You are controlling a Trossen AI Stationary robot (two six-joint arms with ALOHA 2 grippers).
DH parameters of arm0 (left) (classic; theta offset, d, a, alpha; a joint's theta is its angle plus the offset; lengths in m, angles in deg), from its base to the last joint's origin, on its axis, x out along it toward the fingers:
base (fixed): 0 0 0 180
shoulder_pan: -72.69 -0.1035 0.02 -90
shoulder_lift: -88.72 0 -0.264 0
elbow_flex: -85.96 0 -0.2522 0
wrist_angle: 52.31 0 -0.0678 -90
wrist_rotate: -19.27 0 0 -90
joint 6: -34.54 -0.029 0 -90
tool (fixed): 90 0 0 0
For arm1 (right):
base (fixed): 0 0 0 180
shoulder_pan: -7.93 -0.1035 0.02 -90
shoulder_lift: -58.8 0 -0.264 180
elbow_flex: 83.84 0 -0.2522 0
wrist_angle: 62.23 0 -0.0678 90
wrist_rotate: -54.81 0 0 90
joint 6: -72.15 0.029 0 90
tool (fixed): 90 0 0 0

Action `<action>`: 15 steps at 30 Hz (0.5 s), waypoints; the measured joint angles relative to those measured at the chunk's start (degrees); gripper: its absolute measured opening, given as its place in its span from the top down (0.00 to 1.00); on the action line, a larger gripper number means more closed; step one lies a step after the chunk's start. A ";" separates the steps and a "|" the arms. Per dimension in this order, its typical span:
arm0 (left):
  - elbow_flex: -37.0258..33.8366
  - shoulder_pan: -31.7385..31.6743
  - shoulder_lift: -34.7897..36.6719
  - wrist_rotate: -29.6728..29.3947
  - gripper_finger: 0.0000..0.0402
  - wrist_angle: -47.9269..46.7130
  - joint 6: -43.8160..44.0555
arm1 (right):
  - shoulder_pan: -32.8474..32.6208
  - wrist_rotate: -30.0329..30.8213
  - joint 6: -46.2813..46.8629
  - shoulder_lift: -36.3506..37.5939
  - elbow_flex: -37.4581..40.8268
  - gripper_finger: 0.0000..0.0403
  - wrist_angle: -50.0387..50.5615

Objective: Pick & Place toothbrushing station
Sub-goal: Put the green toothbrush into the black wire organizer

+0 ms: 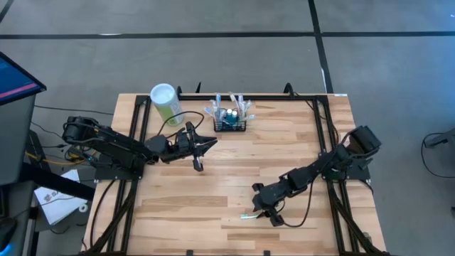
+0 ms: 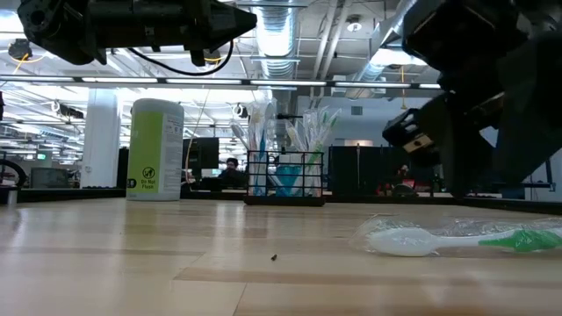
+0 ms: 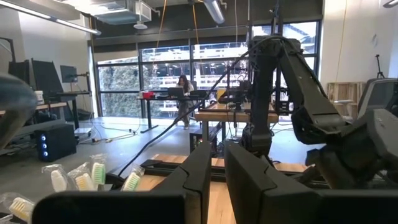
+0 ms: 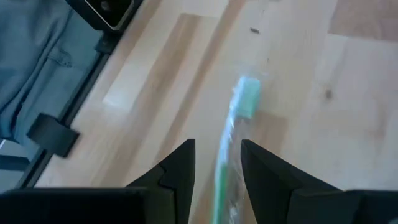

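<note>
The toothbrushing station, a small black wire-mesh basket (image 1: 231, 122), stands on its base at the table's far edge and holds several wrapped toothbrushes; it also shows in the low view (image 2: 284, 178). A green-and-white toothbrush in a clear wrapper (image 2: 457, 239) lies flat on the table near the front. My right gripper (image 4: 217, 168) is open just over it, one finger on either side of its handle (image 4: 231, 134). My left gripper (image 1: 207, 144) is shut and empty, raised above the table in front of the basket.
A pale-green cylinder with a white lid (image 1: 165, 103) stands at the far left, beside the basket. A black frame (image 1: 320, 107) runs along the table's edges. Bare wood lies between the basket and the toothbrush.
</note>
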 joint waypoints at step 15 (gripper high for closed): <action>-0.06 0.00 0.00 0.00 0.90 -0.01 -0.01 | -0.03 -0.11 -0.74 -7.24 -4.21 0.71 2.34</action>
